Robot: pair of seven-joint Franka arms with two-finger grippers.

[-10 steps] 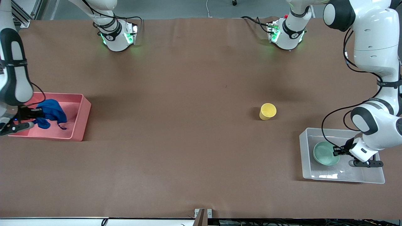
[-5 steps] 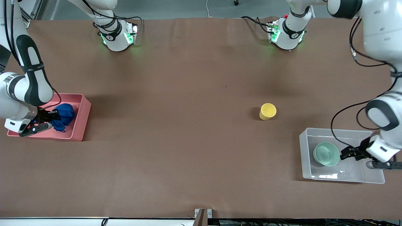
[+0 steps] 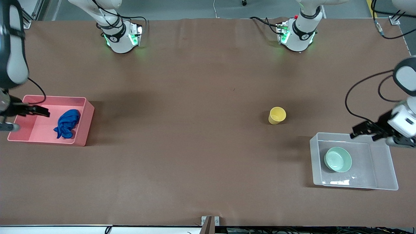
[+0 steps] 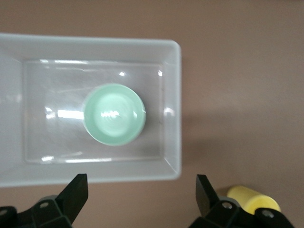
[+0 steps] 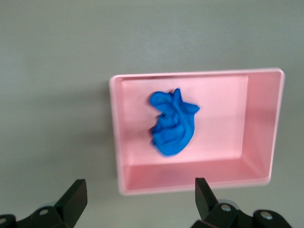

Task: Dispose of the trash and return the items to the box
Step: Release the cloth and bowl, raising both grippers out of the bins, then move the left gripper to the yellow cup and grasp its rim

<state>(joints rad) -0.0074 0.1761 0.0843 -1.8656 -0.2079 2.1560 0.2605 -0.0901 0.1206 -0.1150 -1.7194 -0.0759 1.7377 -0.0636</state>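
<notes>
The blue rag [image 3: 67, 123] lies crumpled in the pink bin [image 3: 85, 125], also in the right wrist view [image 5: 172, 124]. My right gripper [image 3: 40, 112] is open and empty, up above the bin's end [image 5: 259, 118] toward the right arm's end of the table. The mint-green bowl [image 3: 338, 159] sits upright in the clear tub [image 3: 313, 156]; it shows in the left wrist view [image 4: 114, 114]. My left gripper [image 3: 359, 130] is open and empty above the tub's rim [image 4: 173, 109]. The yellow cup [image 3: 277, 115] stands on the table, apart from the tub and farther from the front camera.
The brown table [image 3: 195, 146] spreads between bin and tub. Both arm bases [image 3: 120, 39] stand along its back edge. The cup [image 4: 251, 198] shows at the edge of the left wrist view.
My right gripper let the rag go into the pink bin and rose. My left gripper let the bowl go in the tub and rose away from it.
</notes>
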